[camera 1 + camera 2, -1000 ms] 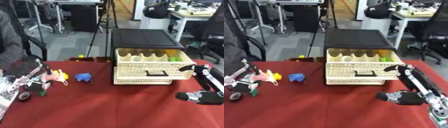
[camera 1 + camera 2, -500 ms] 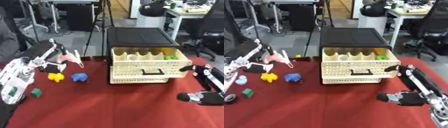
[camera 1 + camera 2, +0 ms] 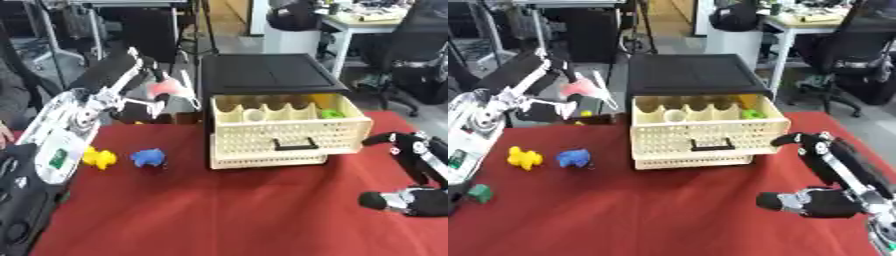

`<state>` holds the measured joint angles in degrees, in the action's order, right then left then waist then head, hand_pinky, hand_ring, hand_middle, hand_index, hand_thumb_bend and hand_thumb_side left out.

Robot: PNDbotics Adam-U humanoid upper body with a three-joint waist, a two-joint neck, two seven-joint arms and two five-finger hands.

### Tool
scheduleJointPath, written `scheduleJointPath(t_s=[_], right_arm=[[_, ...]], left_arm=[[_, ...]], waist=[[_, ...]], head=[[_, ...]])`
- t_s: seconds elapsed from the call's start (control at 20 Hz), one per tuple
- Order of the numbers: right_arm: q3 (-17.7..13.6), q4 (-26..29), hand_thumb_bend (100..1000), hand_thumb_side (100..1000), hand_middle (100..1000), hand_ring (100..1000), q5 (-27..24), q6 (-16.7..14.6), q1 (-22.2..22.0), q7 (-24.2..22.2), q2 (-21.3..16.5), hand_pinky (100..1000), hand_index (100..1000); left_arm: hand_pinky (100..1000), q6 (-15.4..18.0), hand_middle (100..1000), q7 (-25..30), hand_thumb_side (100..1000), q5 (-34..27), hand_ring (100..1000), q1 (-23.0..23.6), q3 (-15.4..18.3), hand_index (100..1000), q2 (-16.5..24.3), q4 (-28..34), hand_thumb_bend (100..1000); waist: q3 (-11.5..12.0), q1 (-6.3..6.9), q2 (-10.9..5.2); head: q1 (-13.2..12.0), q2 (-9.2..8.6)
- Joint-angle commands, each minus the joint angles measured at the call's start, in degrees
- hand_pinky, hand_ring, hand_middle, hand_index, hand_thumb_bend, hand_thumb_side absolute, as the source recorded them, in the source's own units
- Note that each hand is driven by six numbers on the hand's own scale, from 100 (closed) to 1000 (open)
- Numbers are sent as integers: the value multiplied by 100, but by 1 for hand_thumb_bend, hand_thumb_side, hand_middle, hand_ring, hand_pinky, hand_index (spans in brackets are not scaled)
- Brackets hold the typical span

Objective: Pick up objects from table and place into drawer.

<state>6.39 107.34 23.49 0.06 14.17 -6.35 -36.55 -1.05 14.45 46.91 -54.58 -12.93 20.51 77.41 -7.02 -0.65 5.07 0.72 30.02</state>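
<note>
- Since a second ago, when it was low at the table's left edge among the toys, the left hand (image 3: 150,95) has risen with a pink toy (image 3: 166,90) and swung toward the drawer (image 3: 284,131); the pick looks done and the carry is under way.
- At the far left a small green piece (image 3: 479,193) lies near the table edge, with a yellow toy (image 3: 524,157) and a blue toy (image 3: 574,157) side by side on the red table (image 3: 219,210), well left of the drawer and yet to be moved.
- Raised on an outstretched arm, the left hand has its fingers pinched on the pink toy, which hangs in the air just left of the black cabinet (image 3: 262,74), near its top and not yet over the drawer.
- Pulled out of the cabinet, the drawer stands open; something green (image 3: 332,114) sits at its back right, and a pale round thing (image 3: 255,116) shows further left.
- Idle at the lower right, the right hand (image 3: 815,202) hovers over the table in front of and to the right of the drawer, fingers spread open and holding nothing.
</note>
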Motion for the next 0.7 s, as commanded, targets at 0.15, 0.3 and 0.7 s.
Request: scheduleJointPath(t_s=[0.15,0.3,0.7], right_arm=[[0,142,1000,808,100,100,-45,-25,159,-56,-121,100,769],[25,169,1000,808,100,100,-52,-37,231,-87,-121,100,768],[77,267,1000,807,100,100,-76,-62,406,-167,-122,100,768]], left_arm=[[264,20,100,-143,100,40,105,-271,-48,257,-132,-80,122],[268,39,100,-204,100,144,108,-318,-64,262,-260,-226,124],[344,62,180,-493,100,577,205,-399,-8,374,-523,-749,162]], waist=[[-158,4,-8],[-309,16,46],[-690,68,202]], head=[[-76,-136],[-125,-193],[-239,-345]])
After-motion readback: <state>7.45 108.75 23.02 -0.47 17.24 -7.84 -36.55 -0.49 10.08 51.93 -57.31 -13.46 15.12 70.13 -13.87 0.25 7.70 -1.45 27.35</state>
